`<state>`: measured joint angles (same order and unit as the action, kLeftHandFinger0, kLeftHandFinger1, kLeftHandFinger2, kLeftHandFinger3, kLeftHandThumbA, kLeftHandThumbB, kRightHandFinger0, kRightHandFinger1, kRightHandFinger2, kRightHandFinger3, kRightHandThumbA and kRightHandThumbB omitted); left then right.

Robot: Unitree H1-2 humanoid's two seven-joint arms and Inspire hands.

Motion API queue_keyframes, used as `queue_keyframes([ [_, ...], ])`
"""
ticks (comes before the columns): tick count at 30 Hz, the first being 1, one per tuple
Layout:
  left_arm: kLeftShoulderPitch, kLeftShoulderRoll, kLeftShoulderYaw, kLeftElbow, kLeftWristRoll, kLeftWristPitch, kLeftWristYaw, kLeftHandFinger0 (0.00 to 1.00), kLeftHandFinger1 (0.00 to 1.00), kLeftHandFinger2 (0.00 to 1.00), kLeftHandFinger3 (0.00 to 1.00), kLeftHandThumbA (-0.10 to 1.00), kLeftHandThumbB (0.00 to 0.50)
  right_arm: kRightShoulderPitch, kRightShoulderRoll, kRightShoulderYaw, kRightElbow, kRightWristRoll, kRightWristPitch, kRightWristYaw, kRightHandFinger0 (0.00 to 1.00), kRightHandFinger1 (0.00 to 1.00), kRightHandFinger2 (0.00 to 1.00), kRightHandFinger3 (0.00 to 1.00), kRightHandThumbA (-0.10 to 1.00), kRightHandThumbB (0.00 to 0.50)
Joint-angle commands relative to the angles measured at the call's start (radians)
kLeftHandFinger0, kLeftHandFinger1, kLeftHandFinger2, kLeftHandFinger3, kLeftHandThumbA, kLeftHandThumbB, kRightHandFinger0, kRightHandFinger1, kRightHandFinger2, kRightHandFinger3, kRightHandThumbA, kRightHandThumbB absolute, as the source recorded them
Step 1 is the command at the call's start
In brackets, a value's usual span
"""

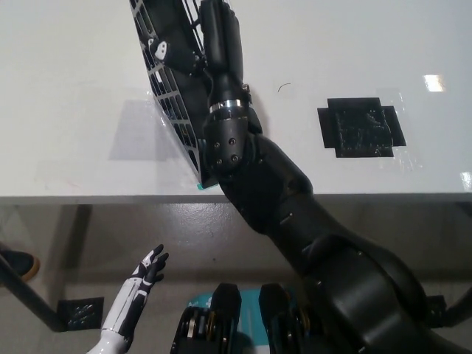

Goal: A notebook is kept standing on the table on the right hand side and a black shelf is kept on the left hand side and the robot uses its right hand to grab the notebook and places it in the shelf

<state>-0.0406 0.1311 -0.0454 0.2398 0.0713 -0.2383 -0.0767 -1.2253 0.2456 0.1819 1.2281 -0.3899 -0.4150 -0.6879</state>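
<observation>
Notebook is hiding inside the shelf [168, 110]; right robot hand [177, 44], grip unclear, is risking tipping it

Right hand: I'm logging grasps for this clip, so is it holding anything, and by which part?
Cannot be told. The right hand is over the black shelf in front of its mesh wall, and no notebook shows. The left hand rests low, open, holding nothing.
</observation>
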Motion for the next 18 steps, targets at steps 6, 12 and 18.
queue_keyframes([
  [6, -0.009, 0.013, -0.002, -0.03, 0.009, -0.003, -0.005, 1.0, 1.0, 1.0, 1.0, 1.0, 0.166, -0.064, -0.012, 0.0, -0.027, 0.021, -0.055, 0.021, 1.0, 1.0, 1.0, 1.0, 1.0, 0.297],
  [12, -0.01, 0.019, -0.003, -0.032, 0.002, -0.003, -0.015, 1.0, 1.0, 1.0, 1.0, 1.0, 0.196, 0.006, -0.105, -0.004, -0.334, 0.001, -0.016, 0.082, 1.0, 1.0, 1.0, 1.0, 1.0, 0.281],
  [18, -0.011, 0.022, 0.005, -0.031, -0.007, -0.005, -0.014, 1.0, 1.0, 1.0, 1.0, 1.0, 0.133, 0.144, -0.233, -0.03, -0.899, -0.003, 0.147, 0.24, 1.0, 1.0, 1.0, 1.0, 1.0, 0.271],
])
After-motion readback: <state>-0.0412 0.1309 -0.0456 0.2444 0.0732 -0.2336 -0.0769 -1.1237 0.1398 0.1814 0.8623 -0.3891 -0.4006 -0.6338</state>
